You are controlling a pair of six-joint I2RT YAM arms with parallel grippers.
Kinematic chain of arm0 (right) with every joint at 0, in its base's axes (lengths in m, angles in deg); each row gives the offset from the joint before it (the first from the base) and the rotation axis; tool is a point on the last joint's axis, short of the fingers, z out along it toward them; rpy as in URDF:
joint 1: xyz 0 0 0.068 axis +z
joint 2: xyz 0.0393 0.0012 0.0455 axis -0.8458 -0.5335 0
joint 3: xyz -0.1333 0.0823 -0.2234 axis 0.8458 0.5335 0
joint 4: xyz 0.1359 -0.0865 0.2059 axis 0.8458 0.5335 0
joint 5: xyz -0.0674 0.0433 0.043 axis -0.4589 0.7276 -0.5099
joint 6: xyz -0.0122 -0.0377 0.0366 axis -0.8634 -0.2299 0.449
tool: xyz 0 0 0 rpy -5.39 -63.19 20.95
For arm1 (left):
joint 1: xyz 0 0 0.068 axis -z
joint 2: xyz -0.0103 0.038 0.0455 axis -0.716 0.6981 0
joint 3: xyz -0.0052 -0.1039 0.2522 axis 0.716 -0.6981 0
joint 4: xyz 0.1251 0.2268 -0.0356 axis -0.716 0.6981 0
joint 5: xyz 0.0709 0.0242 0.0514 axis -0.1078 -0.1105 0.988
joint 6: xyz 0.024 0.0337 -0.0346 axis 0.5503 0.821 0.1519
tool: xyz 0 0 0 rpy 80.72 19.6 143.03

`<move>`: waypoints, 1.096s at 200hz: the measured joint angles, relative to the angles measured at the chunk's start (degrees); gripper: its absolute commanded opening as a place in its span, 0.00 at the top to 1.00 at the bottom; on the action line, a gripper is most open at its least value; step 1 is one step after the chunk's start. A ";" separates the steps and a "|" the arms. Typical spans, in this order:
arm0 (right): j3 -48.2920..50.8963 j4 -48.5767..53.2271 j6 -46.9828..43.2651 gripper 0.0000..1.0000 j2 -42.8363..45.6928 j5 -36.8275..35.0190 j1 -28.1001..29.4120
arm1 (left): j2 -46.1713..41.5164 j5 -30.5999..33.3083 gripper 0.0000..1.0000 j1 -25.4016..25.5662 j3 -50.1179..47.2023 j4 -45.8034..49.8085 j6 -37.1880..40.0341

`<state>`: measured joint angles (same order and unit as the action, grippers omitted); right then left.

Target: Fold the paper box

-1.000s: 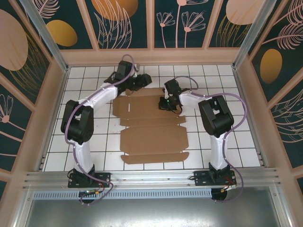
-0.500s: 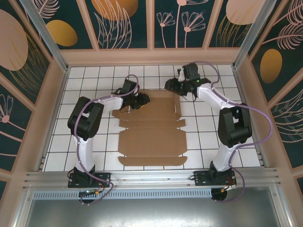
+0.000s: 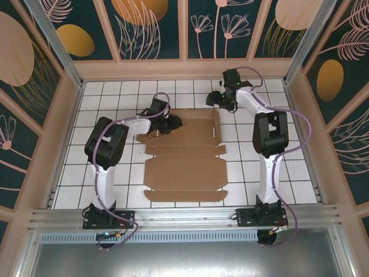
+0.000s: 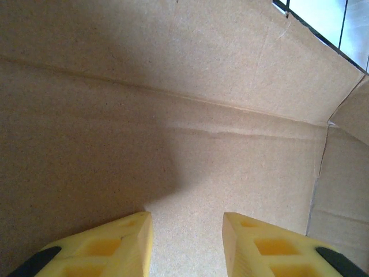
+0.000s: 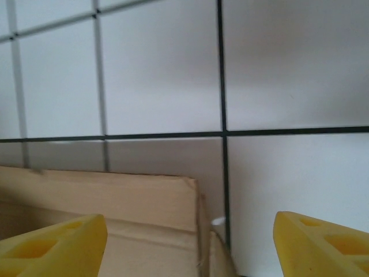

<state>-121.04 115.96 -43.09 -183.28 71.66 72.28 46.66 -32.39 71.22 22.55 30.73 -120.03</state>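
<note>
In the middle of the white tiled table the plain brown corrugated cardboard blank of the paper box lay flat. Its chain of panels ran from the near edge away from the arms, with the creases crossing left to right. The left pincer, jaws partly open and empty, sat low over the far-left panel, likely to pin it down. The right pincer, gaping wide on nothing, hung by the far-right corner, seemingly placed to take that flap.

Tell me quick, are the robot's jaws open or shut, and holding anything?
Left gripper: jaws partly open, nothing between them, just above the paper box.
Right gripper: jaws wide open, holding nothing.
</note>
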 measured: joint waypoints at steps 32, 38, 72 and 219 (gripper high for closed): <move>-0.07 1.84 -0.02 0.29 -1.75 4.33 -0.15 | 0.04 0.02 0.63 0.00 0.02 -0.15 0.04; -0.07 1.81 -0.02 0.31 -1.75 5.25 -0.04 | 0.04 0.02 0.63 0.00 0.04 -0.15 0.07; -0.09 1.66 0.09 0.40 -1.75 9.40 0.96 | 0.28 0.07 0.63 0.00 0.55 0.24 0.68; -8.85 2.64 0.74 0.32 -8.55 6.82 2.64 | 0.81 0.72 0.64 0.00 1.29 -0.04 0.13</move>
<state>-129.89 118.60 -42.35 -191.82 78.48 74.93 47.47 -31.66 71.22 23.84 30.68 -119.90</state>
